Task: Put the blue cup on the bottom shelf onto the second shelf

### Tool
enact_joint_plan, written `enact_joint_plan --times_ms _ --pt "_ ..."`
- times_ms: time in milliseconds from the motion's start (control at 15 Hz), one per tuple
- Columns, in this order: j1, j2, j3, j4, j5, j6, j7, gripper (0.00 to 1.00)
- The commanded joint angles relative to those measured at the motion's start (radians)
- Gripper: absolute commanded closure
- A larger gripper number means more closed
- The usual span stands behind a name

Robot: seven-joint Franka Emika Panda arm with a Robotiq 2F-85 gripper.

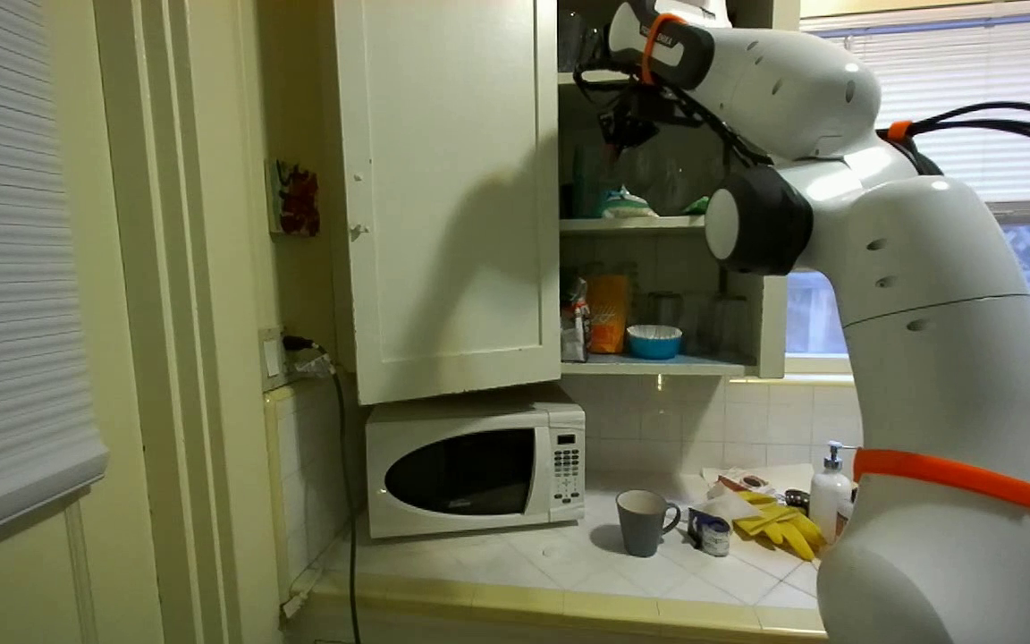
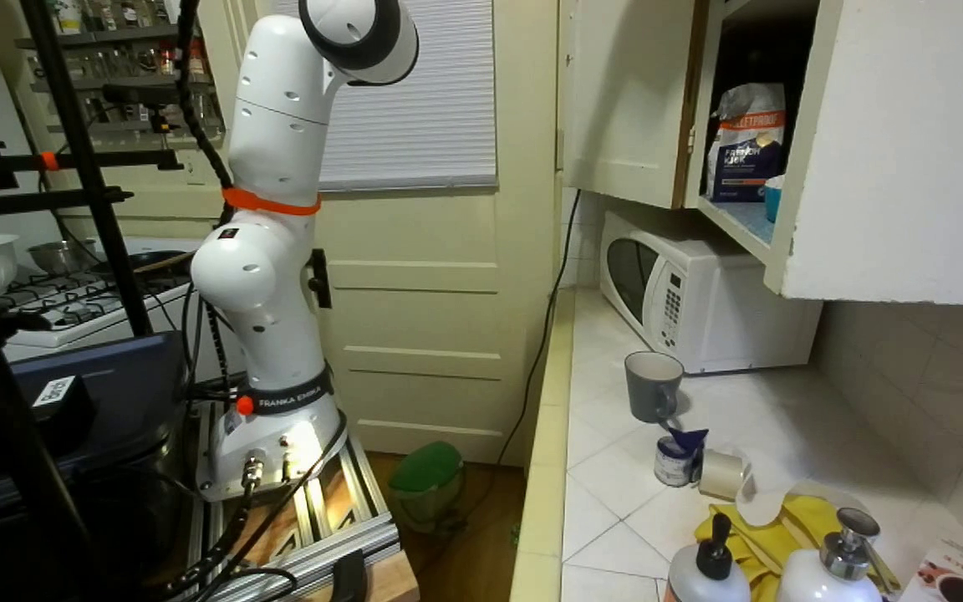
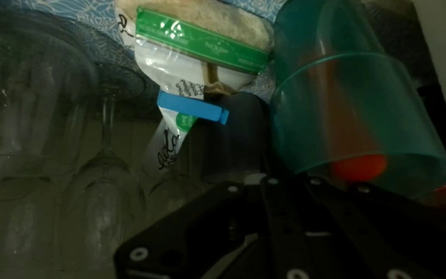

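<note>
A blue ribbed cup (image 1: 654, 343) with a white inside sits on the bottom shelf (image 1: 658, 368); its edge also shows in an exterior view (image 2: 772, 201). The second shelf (image 1: 631, 224) is one tier above it. My gripper (image 1: 627, 132) is up in front of the space above the second shelf. In the wrist view, which stands upside down, my gripper (image 3: 281, 168) is at the rim of teal see-through cups (image 3: 347, 116), stacked and upright. Its finger links converge, but darkness hides whether the tips are shut or hold the rim. Something orange shows through the teal plastic.
A bag with a green strip (image 3: 203, 46) and a wine glass (image 3: 105, 170) stand beside the teal cups. The open cupboard door (image 1: 452, 197) is left of the bay. A microwave (image 1: 477, 465), grey mug (image 1: 643, 523) and yellow gloves (image 1: 779, 523) are on the counter.
</note>
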Motion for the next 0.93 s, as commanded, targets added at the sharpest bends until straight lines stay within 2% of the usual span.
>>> enact_joint_plan --times_ms 0,133,267,867 --pt "0.017 0.044 -0.013 0.058 -0.034 -0.001 0.083 0.98" --pt "0.023 0.054 -0.016 0.070 -0.047 0.001 0.111 0.97" --pt "0.027 0.061 -0.016 0.079 -0.060 0.003 0.132 0.69" --pt "0.042 0.106 -0.016 0.114 -0.079 0.029 0.220 0.01"
